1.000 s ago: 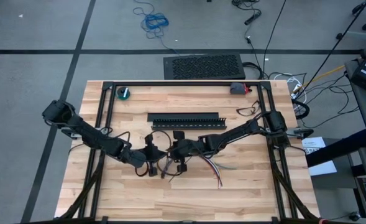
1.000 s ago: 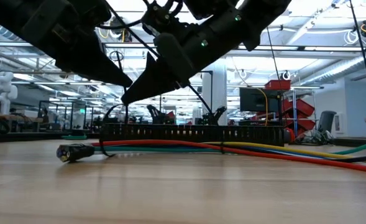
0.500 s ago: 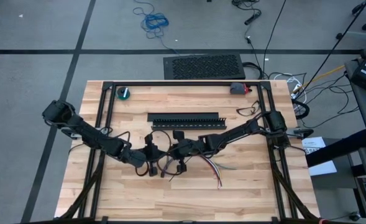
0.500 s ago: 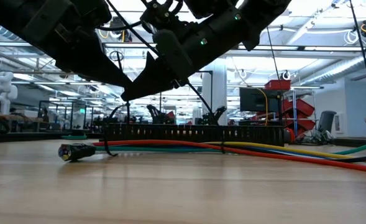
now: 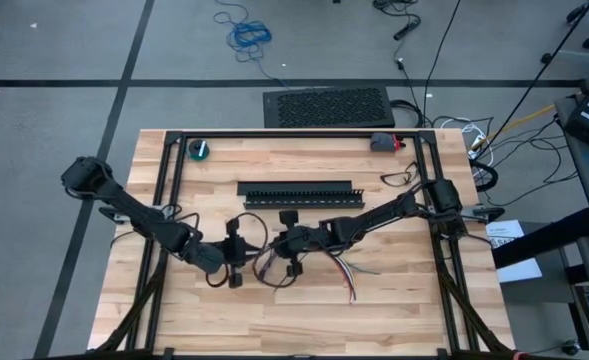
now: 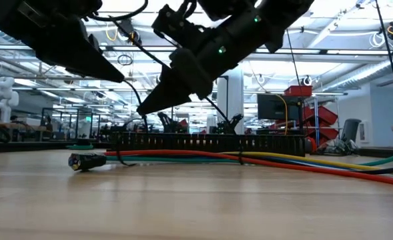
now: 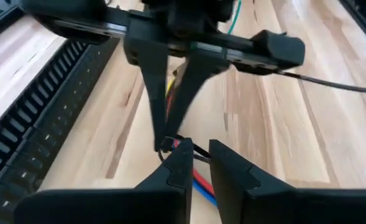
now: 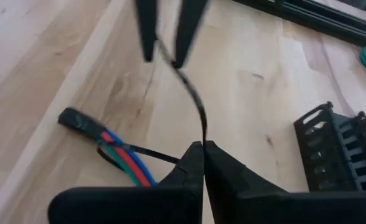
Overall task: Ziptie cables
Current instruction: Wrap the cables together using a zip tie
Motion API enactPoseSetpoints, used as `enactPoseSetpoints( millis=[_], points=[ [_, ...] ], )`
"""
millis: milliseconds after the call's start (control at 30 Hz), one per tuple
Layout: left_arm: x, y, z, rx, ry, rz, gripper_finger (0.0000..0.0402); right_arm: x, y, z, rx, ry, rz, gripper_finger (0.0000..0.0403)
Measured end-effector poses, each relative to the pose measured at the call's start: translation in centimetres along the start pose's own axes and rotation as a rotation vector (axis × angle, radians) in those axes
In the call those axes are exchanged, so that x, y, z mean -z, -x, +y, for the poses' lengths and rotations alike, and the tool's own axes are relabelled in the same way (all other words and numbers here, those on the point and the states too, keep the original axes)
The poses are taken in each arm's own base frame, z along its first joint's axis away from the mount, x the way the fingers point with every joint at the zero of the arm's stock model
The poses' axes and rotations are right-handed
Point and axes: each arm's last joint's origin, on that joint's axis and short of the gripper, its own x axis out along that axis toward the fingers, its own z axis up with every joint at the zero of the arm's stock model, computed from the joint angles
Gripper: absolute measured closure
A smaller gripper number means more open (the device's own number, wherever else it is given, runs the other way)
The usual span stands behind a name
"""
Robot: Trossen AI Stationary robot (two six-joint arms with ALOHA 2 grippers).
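Note:
The cables (image 8: 125, 157) are red, green and blue wires ending in a black plug (image 8: 77, 121). They lie on the wooden table and fan out toward the right (image 5: 339, 268). A thin dark ziptie (image 8: 198, 112) circles them near the plug. My right gripper (image 8: 202, 149) is shut on the ziptie's strip just above the wires. From there the strip curves up to my left gripper (image 8: 163, 59), whose fingertips stand slightly apart, with the strip's end at one of them. In the high view the two grippers face each other, left (image 5: 251, 254) and right (image 5: 267, 250). My right gripper pinches the ziptie's strip (image 8: 201, 138) between its two fingertips, partway along its free length, coming slanting down from the table's right. One stretch runs down to the loop on the wires (image 8: 146, 151). The other rises in a slack curve. My left gripper has the strip's free end (image 8: 172, 62) at the inner side of one fingertip (image 8: 181, 55); whether it touches, I cannot tell.
The black slotted duct (image 5: 299, 191) lies across the table just beyond the grippers. A green roll (image 5: 200, 149) and a red-and-grey block (image 5: 382, 142) sit at the far edge, and a black cord (image 5: 399, 178) at the right. Bare wood stretches toward the near edge.
My left gripper has drawn back toward the table's left edge and risen a little, away from my right gripper, which has stayed in place. The wires' plug end has slid slightly along the table.

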Motion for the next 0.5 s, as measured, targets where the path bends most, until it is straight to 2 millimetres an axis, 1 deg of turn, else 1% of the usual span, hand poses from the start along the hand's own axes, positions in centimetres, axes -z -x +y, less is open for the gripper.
enactPoseSetpoints(
  millis=[133,233,300,500],
  points=[
    [1.3,-0.7,0.1,-0.038,-0.023,0.025,0.0337,-0.2,0.2,0.5,-0.014,0.068,-0.014,0.0403],
    [1.8,-1.0,0.1,-0.048,-0.063,0.02,0.0334,-0.4,0.3,0.6,-0.022,0.113,-0.022,0.0403],
    [1.9,-1.1,0.1,-0.038,-0.124,0.011,0.0334,-0.4,0.4,0.6,-0.032,0.137,-0.025,0.0403],
    [1.7,-1.2,-0.2,0.083,-0.343,0.009,0.0334,-0.5,0.5,0.9,-0.199,0.232,-0.067,0.0403]
  ],
)
